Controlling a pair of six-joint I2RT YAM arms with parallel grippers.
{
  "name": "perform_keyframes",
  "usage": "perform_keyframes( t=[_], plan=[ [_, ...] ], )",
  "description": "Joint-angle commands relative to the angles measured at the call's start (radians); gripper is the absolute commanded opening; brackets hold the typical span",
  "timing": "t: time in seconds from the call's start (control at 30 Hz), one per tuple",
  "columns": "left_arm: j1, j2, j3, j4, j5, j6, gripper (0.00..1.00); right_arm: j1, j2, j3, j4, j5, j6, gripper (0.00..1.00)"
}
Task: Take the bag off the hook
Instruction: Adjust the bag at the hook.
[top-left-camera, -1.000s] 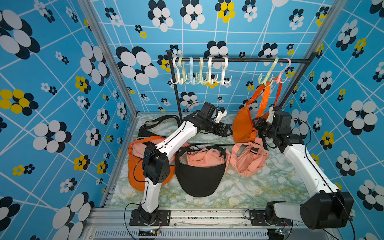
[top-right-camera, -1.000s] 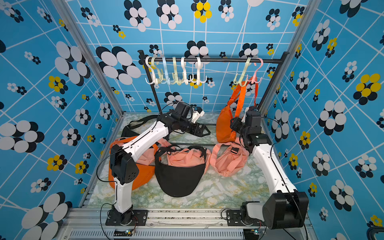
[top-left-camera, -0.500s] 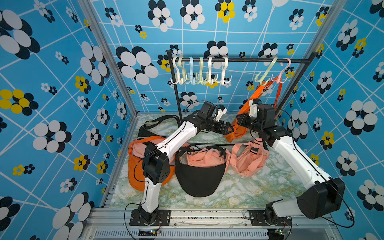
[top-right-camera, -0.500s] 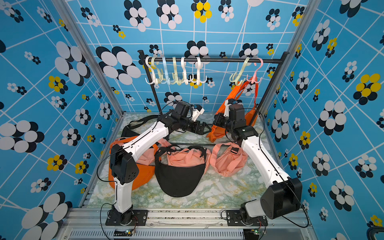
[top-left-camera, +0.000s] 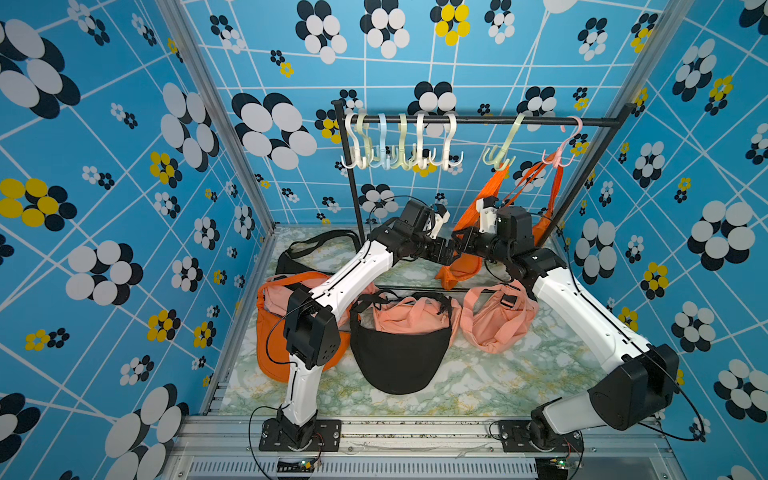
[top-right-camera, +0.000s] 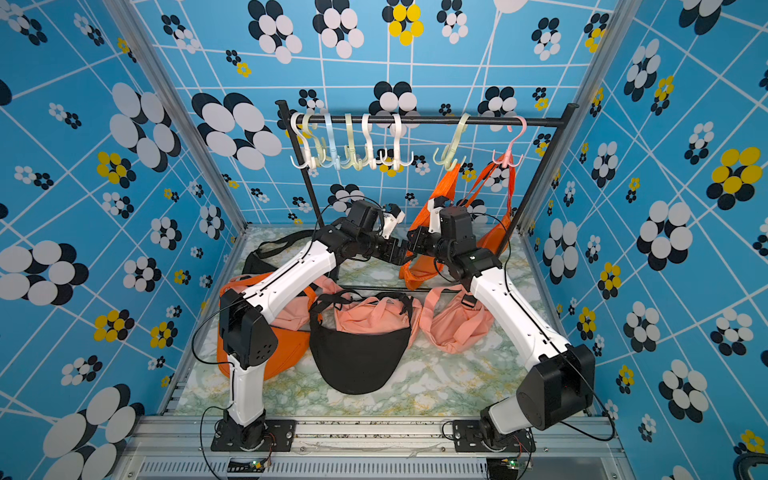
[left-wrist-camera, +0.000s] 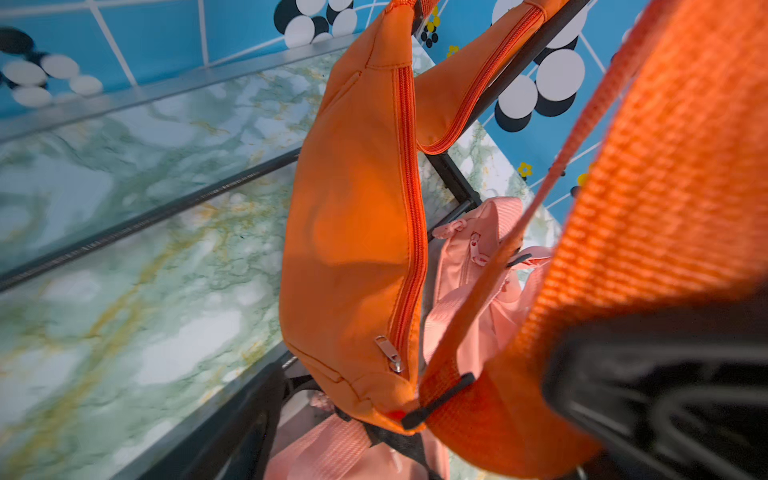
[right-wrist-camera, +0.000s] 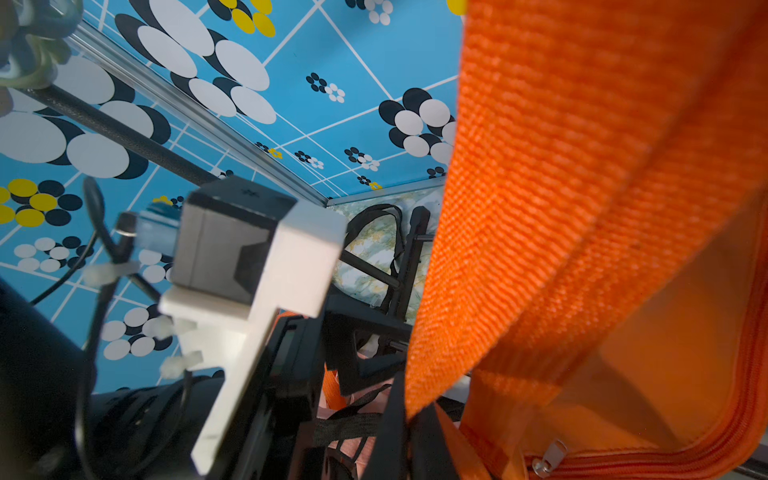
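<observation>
Green-marble tabletop (top-left-camera: 478, 386), blue flower-print walls (top-left-camera: 124, 166) all round. Right gripper (top-left-camera: 462, 245) clamped on orange bag (top-left-camera: 457, 272) strap (right-wrist-camera: 540, 208); left gripper (top-left-camera: 445, 254) beside it, jaw state unclear.

A black garment rail (top-left-camera: 478, 119) stands at the back of a small booth; behind it the back wall (top-left-camera: 415, 70) is bright blue, crossed by thin white lines and scattered with flower clusters of white and black ovals, a few of them yellow; the same paper covers the side walls (top-left-camera: 104, 187) beyond each end of the rail; slanting aluminium posts (top-left-camera: 216, 112) mark the corners on either side of it; below the rail lies a table (top-left-camera: 498, 386) of green-and-white marble pattern with yellow veins, on which its black upright (top-left-camera: 360, 199) stands; a thin black crossbar (left-wrist-camera: 137, 223) runs low under the rail; a slotted aluminium frame (top-left-camera: 415, 428) edges the table on the side far from the rail; the light is bright and even, the shadows on the marble soft.
</observation>
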Motion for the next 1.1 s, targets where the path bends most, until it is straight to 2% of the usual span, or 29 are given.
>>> perform_keyframes(
  t=[0.0,0.07,0.13,0.2,0.3,0.37,0.53,0.63,0.87,1.07],
  plan=[
    [-0.006,-0.014,0.047,-0.011,-0.085,0.034,0.62,0.008,-0.040,0.010,0.002,-0.040,0.025,0.00],
    [-0.005,-0.017,0.048,-0.008,-0.086,0.032,0.40,0.008,-0.056,0.011,-0.006,-0.034,0.020,0.00],
    [-0.006,-0.026,0.046,-0.009,-0.086,0.031,0.25,0.008,-0.071,0.014,-0.017,-0.023,0.010,0.00],
    [-0.006,-0.035,0.042,-0.010,-0.083,0.031,0.18,0.008,-0.086,0.022,-0.032,-0.010,-0.005,0.02],
    [-0.002,-0.052,0.040,-0.018,-0.080,0.027,0.10,0.008,-0.109,0.043,-0.064,0.023,-0.047,0.18],
    [0.003,-0.066,0.040,-0.029,-0.080,0.026,0.05,0.005,-0.136,0.059,-0.098,0.074,-0.095,0.21],
    [0.034,-0.136,-0.006,-0.036,-0.075,0.012,0.00,-0.007,-0.225,0.060,-0.137,0.250,-0.214,0.37],
    [0.062,-0.196,-0.062,-0.027,-0.074,-0.001,0.00,-0.033,-0.261,0.053,-0.132,0.325,-0.272,0.37],
    [0.101,-0.345,-0.171,0.003,-0.107,-0.005,0.00,-0.102,-0.204,0.118,-0.139,0.267,-0.270,0.38],
    [0.130,-0.422,-0.212,0.014,-0.128,-0.002,0.00,-0.103,-0.089,0.209,-0.128,0.141,-0.261,0.49]
  ],
)
